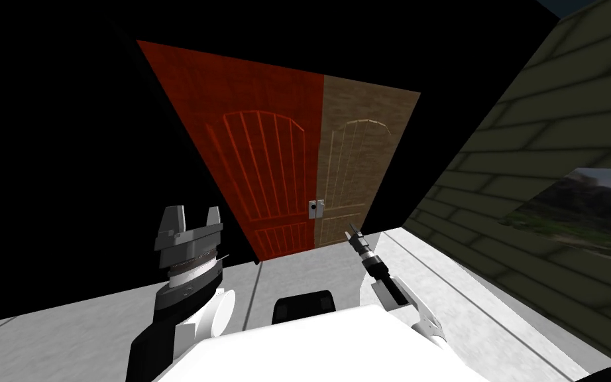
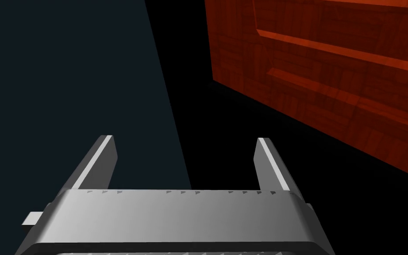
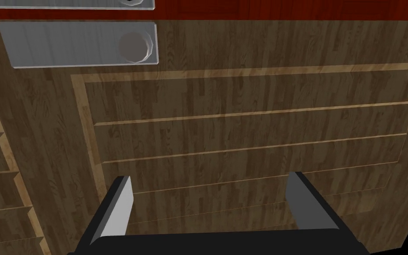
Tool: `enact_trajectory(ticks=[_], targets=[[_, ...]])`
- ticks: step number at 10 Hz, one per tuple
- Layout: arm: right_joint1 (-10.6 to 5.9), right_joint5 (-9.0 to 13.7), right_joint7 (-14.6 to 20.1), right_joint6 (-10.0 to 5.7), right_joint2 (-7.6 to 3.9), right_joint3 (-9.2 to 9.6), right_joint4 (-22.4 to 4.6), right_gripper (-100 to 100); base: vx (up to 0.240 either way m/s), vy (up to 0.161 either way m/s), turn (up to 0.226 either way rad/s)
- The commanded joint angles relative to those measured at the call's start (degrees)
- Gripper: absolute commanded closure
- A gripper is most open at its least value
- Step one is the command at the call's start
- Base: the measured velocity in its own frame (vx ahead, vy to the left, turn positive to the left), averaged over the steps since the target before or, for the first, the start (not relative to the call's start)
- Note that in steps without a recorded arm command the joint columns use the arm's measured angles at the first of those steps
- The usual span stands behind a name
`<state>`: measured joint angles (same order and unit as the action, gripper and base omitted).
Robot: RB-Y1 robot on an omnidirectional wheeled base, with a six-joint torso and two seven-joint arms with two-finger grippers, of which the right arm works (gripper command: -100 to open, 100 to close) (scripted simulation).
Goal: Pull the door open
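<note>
– Two leaves make up the door (image 1: 311, 159), is that right?
– Yes. A red leaf (image 1: 258, 166) is on my left and a brown wooden leaf (image 1: 357, 159) on my right. They meet at a seam in the middle and lie flush in one plane, with a black area around them.
– Where are the handles?
– Two grey plates (image 1: 316, 209) sit side by side at the seam, one on each leaf. The right wrist view shows the brown leaf's plate (image 3: 78, 44) close up, with a round grey knob (image 3: 133, 45) on it.
– And the right jaws?
– They stand wide apart with nothing between them. Their fingers (image 3: 117, 208) point at the slatted panel (image 3: 252, 133) of the brown leaf, near the plate but apart from it. In the head view they are in front of the foot of that leaf, below the plates and a little to the right.
– The left jaws?
– Also spread wide and empty. In the head view they are raised to the left of the red leaf, in front of the black area. Past their fingers (image 2: 99, 161) the left wrist view shows a dark blue-grey plane (image 2: 66, 88), with the red leaf off to the other side.
– Anything else around?
– A light grey floor (image 1: 311, 278) runs up to the door. A wall of greenish blocks (image 1: 549, 132) stands on my right with a landscape picture (image 1: 582, 205) on it
</note>
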<state>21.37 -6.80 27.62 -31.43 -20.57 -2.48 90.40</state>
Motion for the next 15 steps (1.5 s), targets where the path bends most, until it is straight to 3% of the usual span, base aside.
enact_trajectory(ticks=[1,9,11,15], targets=[[-0.15,-0.3,1.2,0.3,-0.97,-0.01,-1.6,-100,0.184,0.11,0.002],[-1.93,-1.7,5.3,1.1,-4.51,0.11,-8.7,-100,0.194,0.083,0.007],[-2.09,-1.7,5.4,1.02,-4.61,0.12,-9.0,-100,0.159,0.048,0.008],[-2.8,-0.6,4.0,3.44,-4.94,-4.15,-12.7,-100,-0.117,-0.12,-0.005]])
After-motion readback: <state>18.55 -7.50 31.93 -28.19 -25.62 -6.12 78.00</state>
